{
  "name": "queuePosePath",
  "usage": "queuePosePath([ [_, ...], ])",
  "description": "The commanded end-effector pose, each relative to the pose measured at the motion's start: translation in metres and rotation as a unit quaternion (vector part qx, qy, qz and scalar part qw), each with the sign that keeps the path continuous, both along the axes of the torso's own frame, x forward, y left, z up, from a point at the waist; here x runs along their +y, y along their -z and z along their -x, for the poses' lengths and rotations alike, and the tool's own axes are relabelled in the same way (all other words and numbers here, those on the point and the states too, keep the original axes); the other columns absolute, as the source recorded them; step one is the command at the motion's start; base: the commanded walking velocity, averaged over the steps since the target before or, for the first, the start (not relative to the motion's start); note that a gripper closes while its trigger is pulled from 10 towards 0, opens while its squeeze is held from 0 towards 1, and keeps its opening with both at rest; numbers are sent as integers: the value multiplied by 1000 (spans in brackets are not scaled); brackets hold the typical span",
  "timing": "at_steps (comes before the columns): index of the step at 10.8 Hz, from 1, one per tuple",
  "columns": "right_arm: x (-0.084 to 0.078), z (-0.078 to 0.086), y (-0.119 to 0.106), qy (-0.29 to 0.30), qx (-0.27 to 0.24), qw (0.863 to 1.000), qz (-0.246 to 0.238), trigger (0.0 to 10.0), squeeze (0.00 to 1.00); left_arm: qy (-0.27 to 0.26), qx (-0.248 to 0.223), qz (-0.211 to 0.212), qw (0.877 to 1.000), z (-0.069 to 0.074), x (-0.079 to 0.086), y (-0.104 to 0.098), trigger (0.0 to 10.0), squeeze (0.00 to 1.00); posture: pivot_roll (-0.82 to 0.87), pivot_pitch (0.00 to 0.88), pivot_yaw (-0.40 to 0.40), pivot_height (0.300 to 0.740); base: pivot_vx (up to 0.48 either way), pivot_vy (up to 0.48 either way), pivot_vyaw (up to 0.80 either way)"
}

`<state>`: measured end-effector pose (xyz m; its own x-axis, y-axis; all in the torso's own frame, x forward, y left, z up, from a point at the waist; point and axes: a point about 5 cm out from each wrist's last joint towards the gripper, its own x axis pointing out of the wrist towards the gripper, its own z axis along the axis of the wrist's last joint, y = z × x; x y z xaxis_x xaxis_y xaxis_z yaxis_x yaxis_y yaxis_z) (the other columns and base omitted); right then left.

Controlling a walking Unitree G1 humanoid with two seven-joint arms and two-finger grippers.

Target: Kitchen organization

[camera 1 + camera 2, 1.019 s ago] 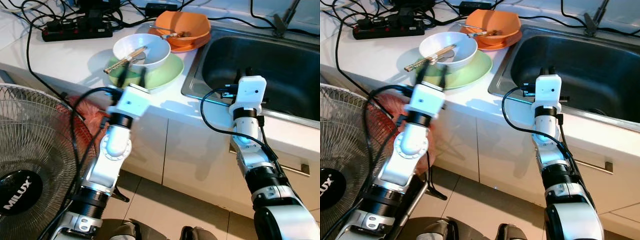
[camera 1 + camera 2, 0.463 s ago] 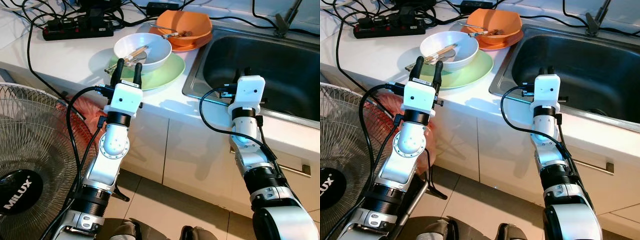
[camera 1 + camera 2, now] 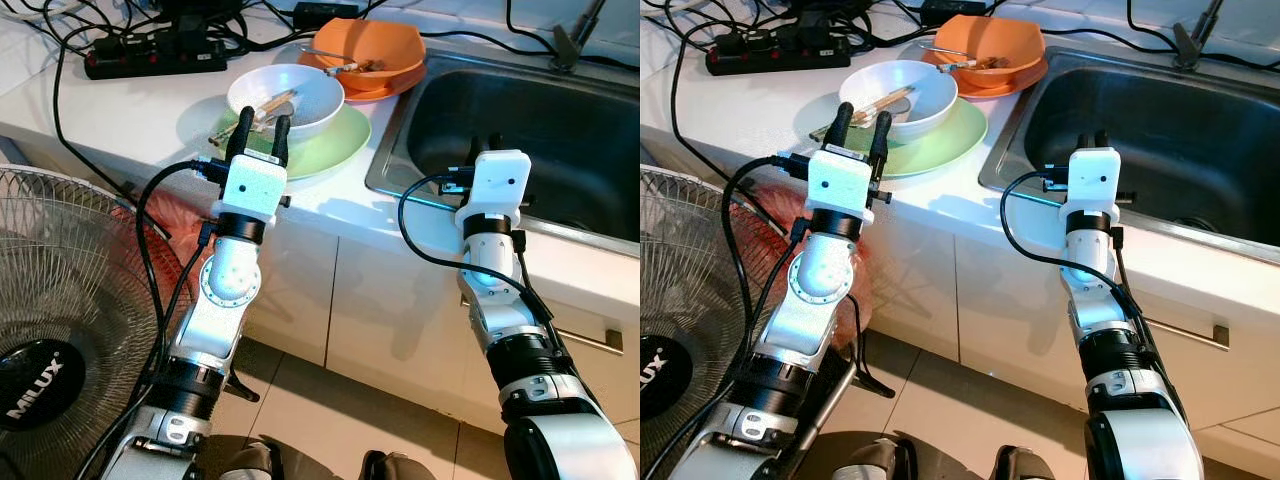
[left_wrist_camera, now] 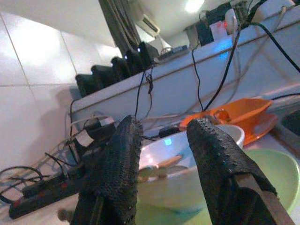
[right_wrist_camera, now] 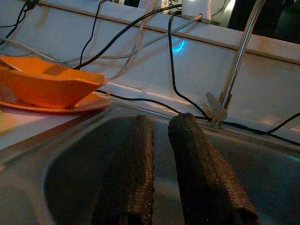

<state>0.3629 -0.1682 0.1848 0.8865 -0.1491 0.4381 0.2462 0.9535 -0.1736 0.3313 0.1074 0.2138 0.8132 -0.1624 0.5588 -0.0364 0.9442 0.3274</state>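
Observation:
A white bowl [image 3: 292, 95] with wooden chopsticks [image 3: 252, 112] in it sits on a green plate [image 3: 335, 140] on the white counter. Behind it an orange bowl [image 3: 372, 45] with cutlery rests on an orange plate. My left gripper [image 3: 264, 122] is open above the green plate's near rim, its tips pointing at the white bowl [image 4: 187, 176], nothing between them. The right gripper [image 3: 484, 146] hovers at the front edge of the steel sink [image 3: 540, 140], fingers [image 5: 136, 159] close together and holding nothing.
A power strip [image 3: 150, 60] and tangled cables lie at the counter's back. A standing fan [image 3: 60, 300] is on the floor at left, with a red mesh bag [image 3: 172, 215] beside it. The faucet [image 3: 572, 40] rises behind the sink. Cabinet doors with a handle [image 3: 592, 338] lie below.
My left arm has shifted and turned only slightly, keeping its open gripper over the green plate by the white bowl. The right arm has stayed put.

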Motion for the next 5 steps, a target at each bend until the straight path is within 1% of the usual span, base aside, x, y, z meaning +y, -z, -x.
queuePosePath([
  [1,-3,2,2,8,4,1000,-4,10000,0,0,-2,5,1000,-3,3,-3,10000,0,28,138,14,740,0,0,0],
  [2,-3,2,2,8,5,1000,-5,10000,0,-7,7,12,1000,-6,6,-2,10000,0,27,141,11,740,0,0,0],
  [5,-4,2,2,10,6,1000,-5,10000,0,-13,8,15,1000,-10,10,-2,10000,0,27,150,7,740,0,0,0],
])
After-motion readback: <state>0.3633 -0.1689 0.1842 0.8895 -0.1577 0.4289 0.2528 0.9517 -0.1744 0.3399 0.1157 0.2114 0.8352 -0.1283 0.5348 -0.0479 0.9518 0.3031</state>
